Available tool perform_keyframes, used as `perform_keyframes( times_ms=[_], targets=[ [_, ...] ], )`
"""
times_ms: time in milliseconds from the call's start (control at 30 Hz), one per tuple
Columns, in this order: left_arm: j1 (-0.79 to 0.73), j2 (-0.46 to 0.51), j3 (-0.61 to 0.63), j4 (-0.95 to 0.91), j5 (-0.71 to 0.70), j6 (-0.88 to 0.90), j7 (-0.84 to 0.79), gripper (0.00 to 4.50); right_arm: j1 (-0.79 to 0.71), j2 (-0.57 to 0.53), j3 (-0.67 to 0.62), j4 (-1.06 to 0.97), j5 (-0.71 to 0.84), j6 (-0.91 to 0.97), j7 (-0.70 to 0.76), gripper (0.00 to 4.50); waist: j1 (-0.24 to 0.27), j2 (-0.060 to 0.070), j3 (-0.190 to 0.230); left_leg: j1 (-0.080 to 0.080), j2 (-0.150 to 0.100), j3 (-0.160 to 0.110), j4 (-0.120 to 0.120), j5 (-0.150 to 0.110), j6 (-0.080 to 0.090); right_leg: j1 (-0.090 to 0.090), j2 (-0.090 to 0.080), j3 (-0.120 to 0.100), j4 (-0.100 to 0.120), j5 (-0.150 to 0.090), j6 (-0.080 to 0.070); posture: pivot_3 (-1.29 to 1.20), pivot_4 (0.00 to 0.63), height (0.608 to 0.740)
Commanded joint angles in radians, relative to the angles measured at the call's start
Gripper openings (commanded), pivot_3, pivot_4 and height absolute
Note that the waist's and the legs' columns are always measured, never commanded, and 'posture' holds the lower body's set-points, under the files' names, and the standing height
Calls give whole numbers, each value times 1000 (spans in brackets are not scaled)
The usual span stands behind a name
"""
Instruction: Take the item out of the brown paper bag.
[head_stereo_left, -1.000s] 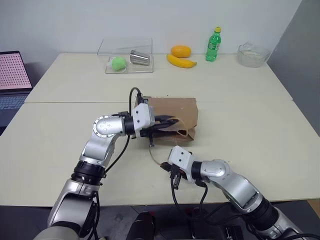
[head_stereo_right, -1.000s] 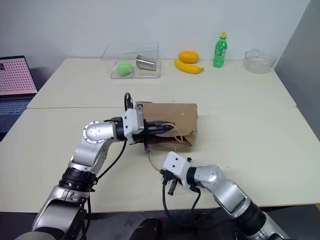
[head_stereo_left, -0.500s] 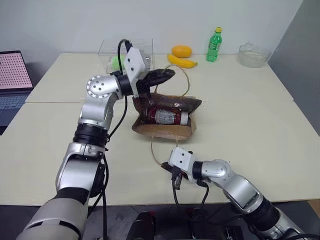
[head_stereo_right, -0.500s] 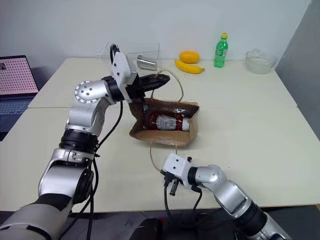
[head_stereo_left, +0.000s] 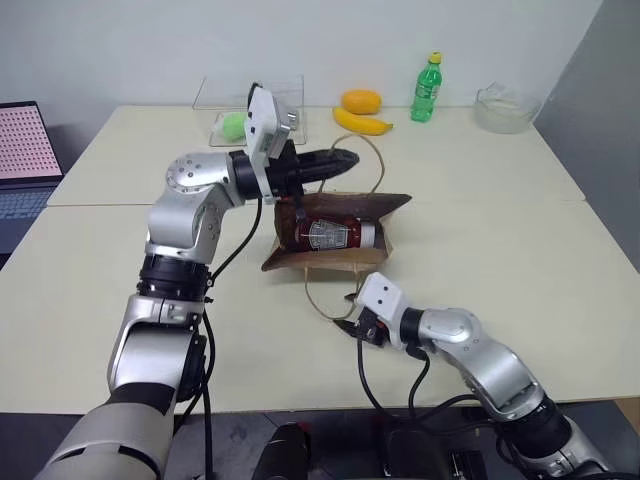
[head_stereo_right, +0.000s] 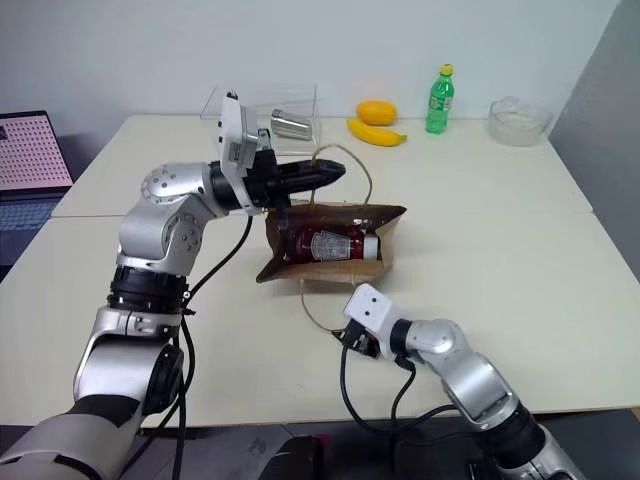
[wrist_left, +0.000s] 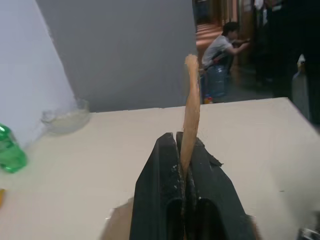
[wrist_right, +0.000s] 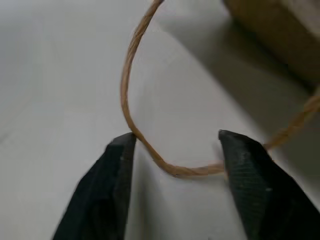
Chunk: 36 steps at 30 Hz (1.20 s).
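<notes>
On the cream table (head_stereo_left: 520, 230) the brown paper bag (head_stereo_left: 335, 258) lies on its side with its mouth held open toward the robot, and the red bottle (head_stereo_left: 332, 234), white cap and pale label showing, rests inside it. The left gripper (head_stereo_left: 345, 160) is clamped on the bag's upper loop handle (wrist_left: 190, 107), holding it above the bag. The right gripper (wrist_right: 175, 160), near the table's front edge, has its fingers spread apart with the lower loop handle (wrist_right: 132, 75) passing loosely between them, touching one finger.

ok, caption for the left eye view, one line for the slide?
Left gripper lifts the paper bag open by one handle, showing the red bottle inside; right gripper open at the other handle.
</notes>
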Motion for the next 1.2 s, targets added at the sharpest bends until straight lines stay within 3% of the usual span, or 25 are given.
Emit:
perform_keyframes(
  times_ms=[33,67,167,333,467,600,800,1033,1200],
  targets=[
    [30,25,11,-121,-43,61,-6,0,-4,-30,-78,-161,79,82,31,4280,-2,0,0,0,0,0,0,0,0,0,0,0,0,0,0,0,150,740],
    [43,29,7,-140,-47,75,-10,0,-7,-39,-104,-195,106,107,40,4464,-2,0,0,0,0,0,0,0,0,0,0,0,0,0,0,0,150,740],
    [60,35,2,-171,-53,104,-14,0,-14,-58,-153,-250,171,160,55,4464,-2,0,0,0,0,0,0,0,0,1,0,0,0,0,0,0,150,740],
    [84,54,-3,-204,-64,138,-42,0,-33,-156,-375,-379,439,355,154,4464,0,0,0,0,-1,1,0,0,0,1,-1,0,-1,0,0,0,150,740],
    [92,63,-2,-212,-66,146,-53,0,-94,-165,-432,-373,542,409,130,4464,0,0,0,1,0,1,0,0,0,1,0,0,-1,0,0,0,150,740],
    [61,61,26,-189,-83,169,-40,0,-271,-93,-285,-223,414,361,0,4464,-11,0,0,1,0,3,0,0,0,0,0,2,0,0,0,0,150,740],
    [24,63,46,-157,-93,183,-34,0,-433,-77,3,73,157,169,-36,4464,-10,0,0,0,-1,2,0,0,0,0,-1,1,0,0,0,0,150,740],
    [25,57,46,-154,-88,175,-30,0,-537,15,75,343,-7,-1,-60,4464,-10,0,0,-2,-1,3,-1,0,0,-4,-1,1,0,0,0,0,150,740],
    [25,55,46,-149,-84,166,-24,0,-584,14,168,421,-139,-91,-13,4464,-11,0,0,-2,0,3,-1,0,0,-5,-1,1,1,0,0,0,150,740]
  ],
)
